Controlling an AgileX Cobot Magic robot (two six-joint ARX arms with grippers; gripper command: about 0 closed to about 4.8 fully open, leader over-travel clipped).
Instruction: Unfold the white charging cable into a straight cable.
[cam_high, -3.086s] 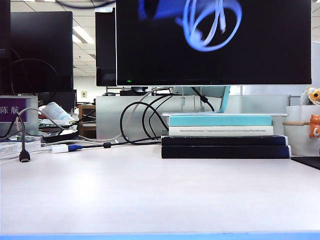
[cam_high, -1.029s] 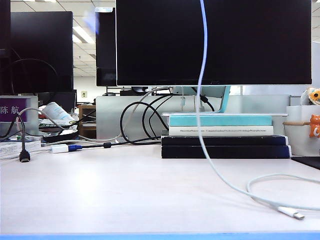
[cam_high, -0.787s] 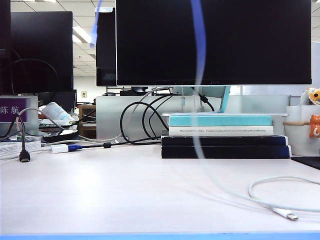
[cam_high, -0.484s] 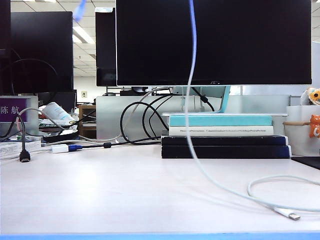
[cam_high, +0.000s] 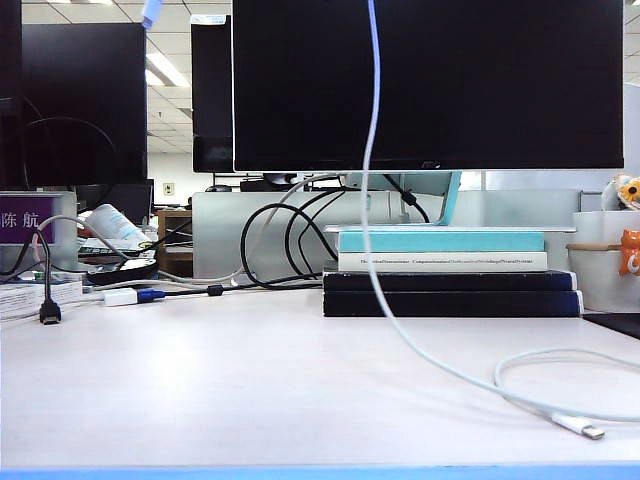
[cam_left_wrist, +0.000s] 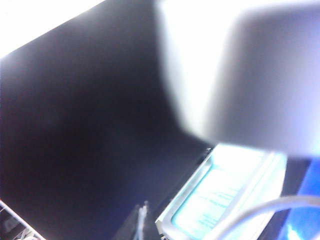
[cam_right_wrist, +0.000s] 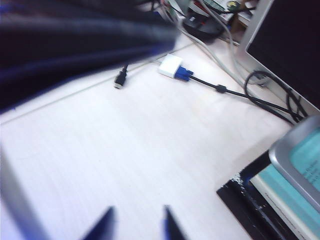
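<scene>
**Cable hangs from above, one plug resting on the desk**

Desk (cam_high: 250, 390) fills the lower part of the exterior view, pale and mostly bare, with a large dark monitor (cam_high: 430, 80) standing toward its far edge. A stack of books (cam_high: 450, 272) sits under the screen, near the far right of the desk, teal on top and black below. Black cables (cam_high: 290, 235) loop beside the stack, and a boxy white adapter (cam_high: 120, 296) with a blue plug lies near the far left edge.

The white charging cable (cam_high: 372, 200) drops from above the top of the exterior view, passes in front of the monitor and books, and curves onto the desk toward the near right corner, where it forms a loose loop and ends in a small plug (cam_high: 582, 426) with a metal tip.

Neither gripper shows in the exterior view. The left gripper (cam_left_wrist: 260, 75) is a blurred pale mass close to its wrist camera; it is clenched, though whether it pinches the cable cannot be told from the blur. The right gripper (cam_right_wrist: 135, 225) hovers over bare desk, its dark fingertips (cam_right_wrist: 100, 226) parted and holding nothing.
</scene>
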